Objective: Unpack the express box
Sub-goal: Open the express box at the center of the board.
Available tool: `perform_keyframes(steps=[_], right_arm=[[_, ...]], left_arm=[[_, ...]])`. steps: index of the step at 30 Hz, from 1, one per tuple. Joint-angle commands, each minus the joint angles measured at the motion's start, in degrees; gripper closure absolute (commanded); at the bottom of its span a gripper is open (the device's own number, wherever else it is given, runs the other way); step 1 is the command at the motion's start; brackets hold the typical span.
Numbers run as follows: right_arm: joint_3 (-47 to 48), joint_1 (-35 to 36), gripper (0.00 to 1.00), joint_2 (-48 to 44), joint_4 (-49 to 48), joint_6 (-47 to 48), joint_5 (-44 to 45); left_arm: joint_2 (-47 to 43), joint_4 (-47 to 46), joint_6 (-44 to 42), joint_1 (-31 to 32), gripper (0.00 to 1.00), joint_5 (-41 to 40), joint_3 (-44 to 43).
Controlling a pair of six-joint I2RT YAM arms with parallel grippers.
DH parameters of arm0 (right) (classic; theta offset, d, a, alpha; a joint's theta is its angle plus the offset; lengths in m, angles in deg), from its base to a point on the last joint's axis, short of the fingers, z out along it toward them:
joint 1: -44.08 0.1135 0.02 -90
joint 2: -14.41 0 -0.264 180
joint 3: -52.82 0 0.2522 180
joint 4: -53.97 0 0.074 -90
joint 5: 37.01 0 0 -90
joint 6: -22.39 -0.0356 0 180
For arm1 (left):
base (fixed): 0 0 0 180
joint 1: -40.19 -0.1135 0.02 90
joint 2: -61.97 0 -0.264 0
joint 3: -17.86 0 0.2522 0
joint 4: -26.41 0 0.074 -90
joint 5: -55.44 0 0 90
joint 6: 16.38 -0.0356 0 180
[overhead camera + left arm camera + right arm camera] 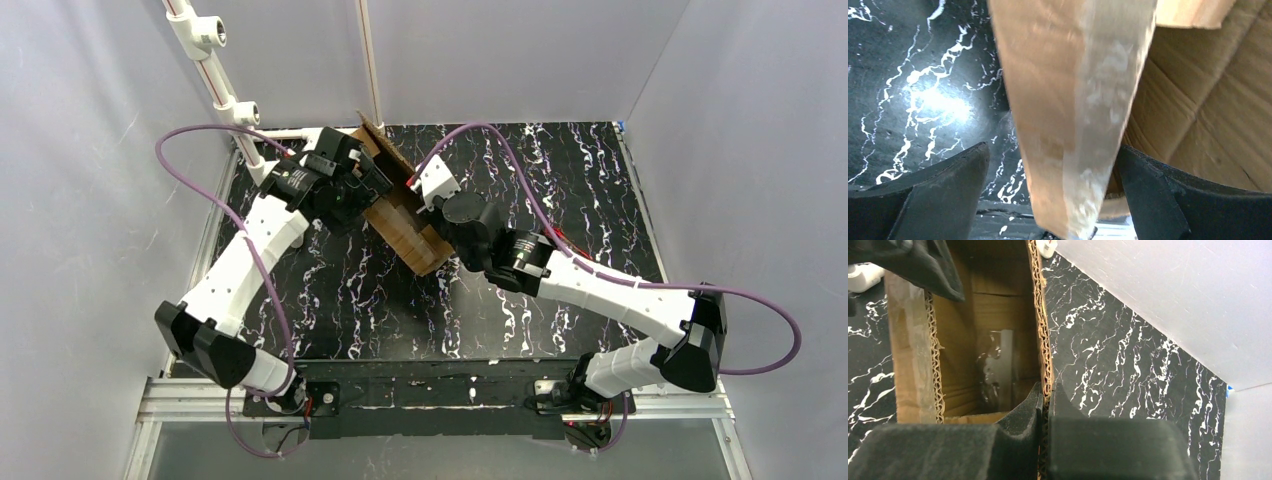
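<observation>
Pinching one corrugated wall of the express box (pixel 405 222), the right jaws sit clamped shut — the left jaws stand wide apart, straddling its taped flap (pixel 1068 110).

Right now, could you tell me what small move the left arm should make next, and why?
Probably close the left tool on the taped flap: its jaws stand open on either side of that flap, while the right tool is shut on the wall of the express box, seemingly steadying it.
</observation>
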Motion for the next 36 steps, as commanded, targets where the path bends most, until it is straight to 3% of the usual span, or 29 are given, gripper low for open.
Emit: perform_keyframes(steps=[1,5,8,13,18,24,30,33,36], right_arm=[[2.4,0.2,0.99,-0.4,-6.2,-1.5,-0.5],[2.1,0.2,0.99,0.3,-5.7,-1.6,0.4],[1.5,0.2,0.99,-0.1,-5.3,-2.5,1.2],[0.7,0.2,0.99,-0.8,-4.9,-3.2,1.5],[0.2,0.1,0.99,-1.8,-3.4,-5.1,0.9],[-6.9,-2.2,0.99,-6.9,-5.7,-9.4,-1.6],[-16.2,-14.1,0.98,-11.9,-17.6,-15.9,-17.8],[-13.2,-18.4,0.94,-7.9,-18.0,-18.3,-22.5],[-6.9,-19.3,0.78,-2.2,-12.2,-20.5,-22.1]], left_arm=[[1.8,2.9,-1.8,-0.2,0.03,-4.2,-2.3],[1.3,3.2,-3.7,-0.2,0.1,-5.8,-0.8],[-0.3,3.2,-4.9,-0.2,0.25,-5.0,1.3],[-3.7,3.3,-5.2,-0.2,0.39,-4.9,5.3],[-4.1,0.8,-7.9,-0.2,0.67,-4.9,6.1],[-7.0,-10.6,-16.6,-0.2,1.0,-0.8,11.4],[-16.6,-42.6,-32.1,-0.1,1.0,12.8,26.7],[-16.6,-46.6,-38.8,0.8,1.0,12.5,26.1],[-16.1,-49.6,-45.8,2.1,1.0,11.1,24.3]])
